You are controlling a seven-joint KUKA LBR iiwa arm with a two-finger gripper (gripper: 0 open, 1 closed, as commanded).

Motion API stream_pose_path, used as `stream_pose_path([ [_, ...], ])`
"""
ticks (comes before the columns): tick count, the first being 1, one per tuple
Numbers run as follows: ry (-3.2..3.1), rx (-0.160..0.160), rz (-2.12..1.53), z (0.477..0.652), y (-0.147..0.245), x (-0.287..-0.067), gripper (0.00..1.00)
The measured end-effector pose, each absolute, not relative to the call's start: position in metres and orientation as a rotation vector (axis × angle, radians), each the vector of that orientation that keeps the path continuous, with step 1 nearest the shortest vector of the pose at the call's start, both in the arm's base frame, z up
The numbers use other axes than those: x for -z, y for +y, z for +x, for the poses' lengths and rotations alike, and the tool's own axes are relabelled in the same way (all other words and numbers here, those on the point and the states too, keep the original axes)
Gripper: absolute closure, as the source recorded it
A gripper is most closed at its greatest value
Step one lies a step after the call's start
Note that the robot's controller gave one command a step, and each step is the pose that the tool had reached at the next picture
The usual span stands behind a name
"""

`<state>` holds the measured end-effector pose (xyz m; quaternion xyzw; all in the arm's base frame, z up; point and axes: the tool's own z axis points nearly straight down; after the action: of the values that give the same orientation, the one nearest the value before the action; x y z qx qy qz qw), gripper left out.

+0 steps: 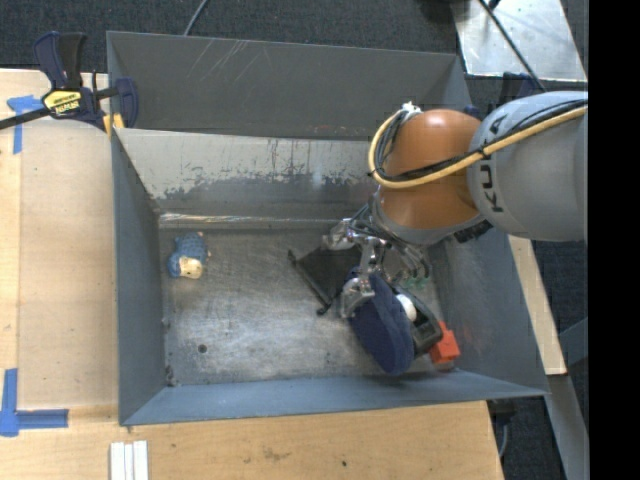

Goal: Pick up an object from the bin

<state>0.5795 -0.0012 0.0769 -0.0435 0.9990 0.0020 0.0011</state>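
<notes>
The arm reaches in from the right, and its orange wrist cover point(430, 168) hangs low over the right half of the grey bin point(290, 88). That is where most of the loose things crowd together, so the gripper point(362, 268) is set down among them rather than over the barer left floor. Just beside its metal parts on the left lies a black flat piece point(322, 270), tilted and resting on the floor. Just below and to the right, a dark blue cloth bundle point(385, 330) slumps toward the near wall. A white rounded thing point(408, 308) and an orange-red block point(444, 345) are tucked against the bundle's right side. A small blue-and-cream toy point(187, 257) sits well apart at the far left. I judge the candidates to be the black piece or the blue bundle, since the gripper stands between them. Neither is visibly clasped, and I cannot tell whether the gripper is released or clenched, because the wrist hides much of it.
</notes>
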Motion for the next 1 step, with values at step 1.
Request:
stream_pose_path([
  [1,3.116,-0.005,-0.130,0.5851,-0.0021,-0.0814,1.00],
])
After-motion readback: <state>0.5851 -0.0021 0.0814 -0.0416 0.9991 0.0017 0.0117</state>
